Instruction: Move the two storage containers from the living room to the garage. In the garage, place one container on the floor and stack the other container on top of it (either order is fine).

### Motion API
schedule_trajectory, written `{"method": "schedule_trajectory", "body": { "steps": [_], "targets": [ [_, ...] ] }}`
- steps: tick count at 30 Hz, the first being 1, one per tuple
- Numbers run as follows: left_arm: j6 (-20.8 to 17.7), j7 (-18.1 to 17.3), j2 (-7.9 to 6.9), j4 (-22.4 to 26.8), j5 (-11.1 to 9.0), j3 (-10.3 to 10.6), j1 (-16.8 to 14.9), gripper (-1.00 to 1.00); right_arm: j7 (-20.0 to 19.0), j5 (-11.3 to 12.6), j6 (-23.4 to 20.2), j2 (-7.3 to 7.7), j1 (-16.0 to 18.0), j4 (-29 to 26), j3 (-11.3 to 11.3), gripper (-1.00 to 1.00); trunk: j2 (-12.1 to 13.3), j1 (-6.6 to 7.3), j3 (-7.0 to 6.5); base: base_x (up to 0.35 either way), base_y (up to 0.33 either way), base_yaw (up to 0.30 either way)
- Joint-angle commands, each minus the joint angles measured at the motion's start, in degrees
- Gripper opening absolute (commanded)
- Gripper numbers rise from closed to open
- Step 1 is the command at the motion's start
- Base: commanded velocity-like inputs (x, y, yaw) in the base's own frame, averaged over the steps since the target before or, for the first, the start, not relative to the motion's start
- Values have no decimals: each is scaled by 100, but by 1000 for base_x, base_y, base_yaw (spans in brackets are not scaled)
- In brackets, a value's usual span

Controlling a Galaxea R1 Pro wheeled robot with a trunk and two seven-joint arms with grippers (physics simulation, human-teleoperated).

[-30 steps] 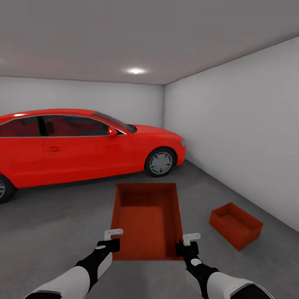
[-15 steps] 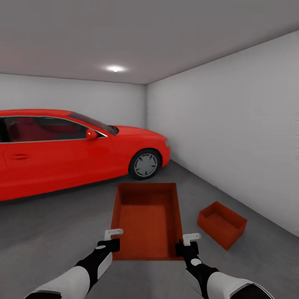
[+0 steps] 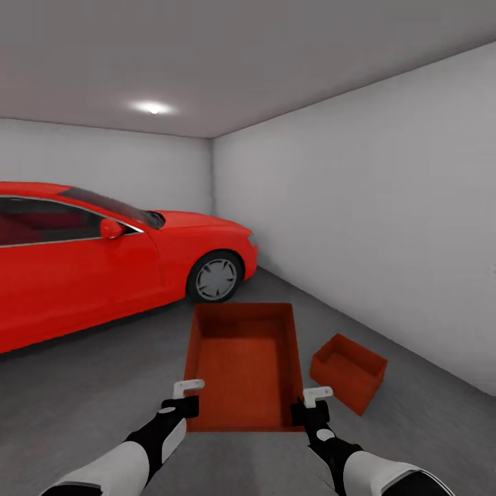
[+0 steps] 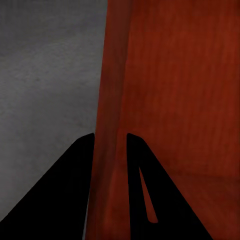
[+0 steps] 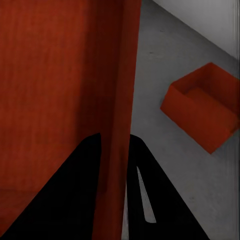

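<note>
Left gripper (image 3: 184,397) and right gripper (image 3: 311,404) each grasping a side wall of the carried container (image 3: 243,365) — second container (image 3: 346,372) on the garage floor (image 3: 89,372), red car (image 3: 103,255) beyond.

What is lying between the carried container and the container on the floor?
Nothing: bare concrete floor separates the carried container from the floor container, seen in head view.
</note>
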State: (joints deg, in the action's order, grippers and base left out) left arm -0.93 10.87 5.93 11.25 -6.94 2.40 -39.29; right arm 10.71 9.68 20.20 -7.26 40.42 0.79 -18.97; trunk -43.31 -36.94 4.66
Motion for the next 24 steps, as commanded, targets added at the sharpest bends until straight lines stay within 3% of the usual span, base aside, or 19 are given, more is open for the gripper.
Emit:
{"method": "schedule_trajectory", "body": {
  "steps": [1,7,24],
  "targets": [
    [-12,72,-69,-9,-42,-49,1,-100,19,43,125,-4,10,-8,128,-100,-7,-5,9,320,158,-281],
    [-11,73,-68,-3,-44,-51,1,-100,17,43,125,-4,10,-8,130,-100,-7,-5,9,247,135,-281],
    [-4,73,-67,-9,-45,-47,1,-100,16,43,125,-4,10,-8,130,-100,-7,-5,9,12,7,-282]
  ]
}}
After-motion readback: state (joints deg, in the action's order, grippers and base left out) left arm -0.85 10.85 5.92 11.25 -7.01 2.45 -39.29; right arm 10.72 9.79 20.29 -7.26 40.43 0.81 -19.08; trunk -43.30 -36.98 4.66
